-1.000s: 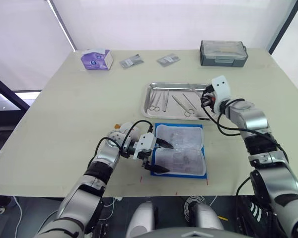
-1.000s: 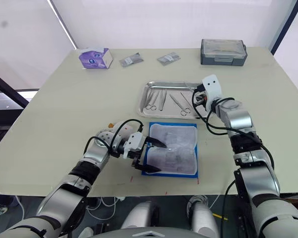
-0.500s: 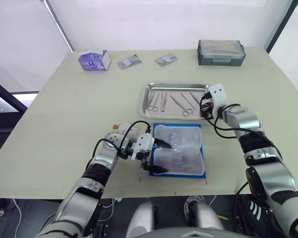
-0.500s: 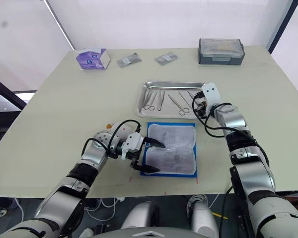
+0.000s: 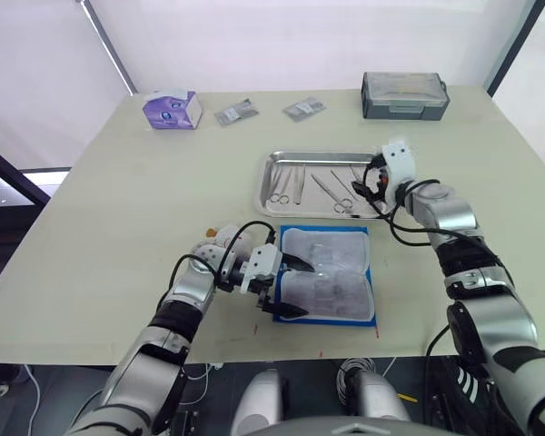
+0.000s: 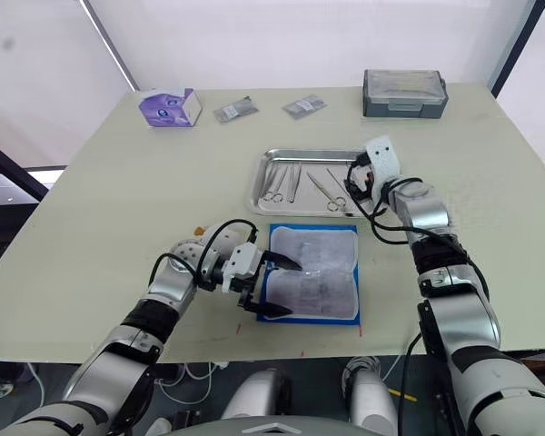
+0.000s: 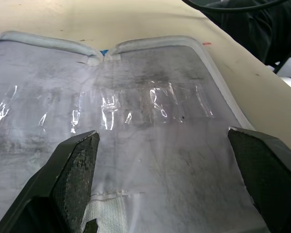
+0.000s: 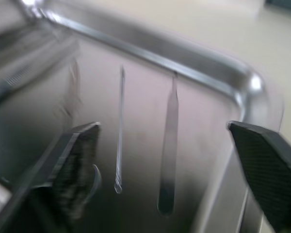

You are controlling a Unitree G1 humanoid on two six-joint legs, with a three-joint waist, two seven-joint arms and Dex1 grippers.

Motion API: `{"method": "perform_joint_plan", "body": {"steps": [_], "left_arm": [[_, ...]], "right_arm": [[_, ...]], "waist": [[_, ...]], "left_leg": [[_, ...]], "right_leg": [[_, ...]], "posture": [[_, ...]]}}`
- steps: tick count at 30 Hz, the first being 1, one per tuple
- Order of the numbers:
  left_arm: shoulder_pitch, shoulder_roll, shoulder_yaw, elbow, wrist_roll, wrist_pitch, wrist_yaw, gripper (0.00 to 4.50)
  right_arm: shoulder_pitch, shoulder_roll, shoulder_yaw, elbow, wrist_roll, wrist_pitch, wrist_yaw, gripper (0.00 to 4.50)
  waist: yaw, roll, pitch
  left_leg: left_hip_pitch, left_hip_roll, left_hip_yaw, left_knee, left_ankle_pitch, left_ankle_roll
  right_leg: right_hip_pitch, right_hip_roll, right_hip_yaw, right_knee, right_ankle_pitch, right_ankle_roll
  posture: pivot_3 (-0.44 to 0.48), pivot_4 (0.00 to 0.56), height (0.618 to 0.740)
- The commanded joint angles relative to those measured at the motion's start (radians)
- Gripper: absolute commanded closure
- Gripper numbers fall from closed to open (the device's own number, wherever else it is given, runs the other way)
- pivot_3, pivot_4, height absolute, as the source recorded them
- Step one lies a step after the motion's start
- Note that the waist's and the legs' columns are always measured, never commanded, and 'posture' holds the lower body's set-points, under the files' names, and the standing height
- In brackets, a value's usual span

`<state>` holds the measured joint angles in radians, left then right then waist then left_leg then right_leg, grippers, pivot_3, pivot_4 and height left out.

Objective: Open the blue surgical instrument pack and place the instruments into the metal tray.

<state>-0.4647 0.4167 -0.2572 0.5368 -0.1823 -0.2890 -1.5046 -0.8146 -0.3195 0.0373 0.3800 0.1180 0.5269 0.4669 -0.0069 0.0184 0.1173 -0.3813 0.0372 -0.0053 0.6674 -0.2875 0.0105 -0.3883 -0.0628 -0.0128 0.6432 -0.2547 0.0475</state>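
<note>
Our right tool (image 6: pixel 356 182) hangs over the right end of the metal tray (image 5: pixel 271 163), its 2 black fingers spread wide with nothing between them; the right wrist view looks past those fingers at 2 slim straight instruments lying on the tray floor just inside the rolled rim. Our left tool (image 5: pixel 289 286) sits at the left edge of the blue surgical instrument pack (image 5: pixel 368 320), also spread wide and gripping nothing, one finger reaching over the upper half of the lining and the other near the lower left corner. The pack lies unfolded flat on the counter (image 5: pixel 118 218), just in front of the tray, grey-white lining up and blue showing only as a thin border. In the left wrist view we see clear plastic retaining strips across the lining and no metal tool tucked under them, so we judge the pack emptied. The instruments (image 5: pixel 295 184) rest in the tray: at least 2 ring-handled pieces at the left, a tweezer-like one and 1 more scissor-like one toward the middle, and the straight pieces at the right. We read the task as essentially done, with opening finished and the transfer complete or within its last release. What may remain is drawing both arms clear. Farther back, a grey lidded box (image 5: pixel 405 96), 2 foil packets (image 5: pixel 239 113) and a purple carton (image 5: pixel 173 109) sit well apart from the work.
</note>
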Motion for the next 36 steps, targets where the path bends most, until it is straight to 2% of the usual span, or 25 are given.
{"method": "perform_joint_plan", "body": {"steps": [1,7,10,15,21,30,36], "left_arm": [[0.036,0.005,-0.002,-0.023,-0.007,0.060,0.018,0.00],[0.049,0.005,0.089,-0.188,-0.134,0.186,0.057,0.00],[0.046,0.015,0.143,-0.292,-0.197,0.268,0.112,0.00],[0.050,0.042,0.232,-0.434,-0.281,0.394,0.213,0.00],[0.110,0.127,0.361,-0.558,-0.348,0.515,0.327,0.00],[0.379,0.276,0.622,-0.621,-0.389,0.567,0.431,0.00],[0.559,0.296,0.720,-0.639,-0.360,0.544,0.479,0.00]], "right_arm": [[0.041,-0.025,-0.024,-0.138,0.028,-0.008,0.032,0.03],[0.186,-0.059,-0.071,-0.363,0.108,-0.035,0.103,0.03],[0.284,-0.085,-0.105,-0.466,0.157,-0.053,0.148,0.03],[0.407,-0.119,-0.156,-0.553,0.222,-0.119,0.211,0.03],[0.580,-0.166,-0.232,-0.627,0.314,-0.175,0.300,0.03],[0.881,-0.249,-0.398,-0.678,0.448,-0.206,0.429,0.03],[1.052,-0.236,-0.479,-0.662,0.452,-0.326,0.488,0.03]], "waist": [[-0.001,-0.001,0.002],[-0.006,-0.008,0.019],[-0.006,-0.014,0.024],[-0.006,-0.018,0.029],[-0.006,-0.021,0.034],[-0.004,-0.024,0.041],[-0.002,-0.025,0.041]], "left_leg": [[0.000,0.000,0.000,0.000,0.000,0.000],[-0.007,0.000,0.001,0.001,0.000,0.000],[-0.018,0.001,0.001,0.003,0.000,0.000],[-0.019,0.001,0.001,0.003,0.000,0.000],[-0.017,0.001,0.001,0.003,0.000,0.000],[-0.016,0.001,0.001,0.003,0.000,-0.001],[-0.014,0.001,0.002,0.004,0.000,-0.001]], "right_leg": [[0.000,0.000,0.000,0.000,0.000,0.000],[-0.009,0.001,0.002,0.004,0.000,0.000],[-0.021,0.001,0.003,0.008,0.000,0.000],[-0.022,0.001,0.004,0.007,0.000,0.000],[-0.022,0.001,0.005,0.009,0.000,0.000],[-0.022,0.001,0.007,0.010,0.000,0.000],[-0.021,0.001,0.007,0.013,0.000,0.000]], "posture": [[0.000,0.150,0.727],[0.000,0.150,0.727],[0.000,0.150,0.727],[0.000,0.150,0.727],[0.000,0.150,0.727],[0.000,0.150,0.727],[0.000,0.150,0.727]]}}
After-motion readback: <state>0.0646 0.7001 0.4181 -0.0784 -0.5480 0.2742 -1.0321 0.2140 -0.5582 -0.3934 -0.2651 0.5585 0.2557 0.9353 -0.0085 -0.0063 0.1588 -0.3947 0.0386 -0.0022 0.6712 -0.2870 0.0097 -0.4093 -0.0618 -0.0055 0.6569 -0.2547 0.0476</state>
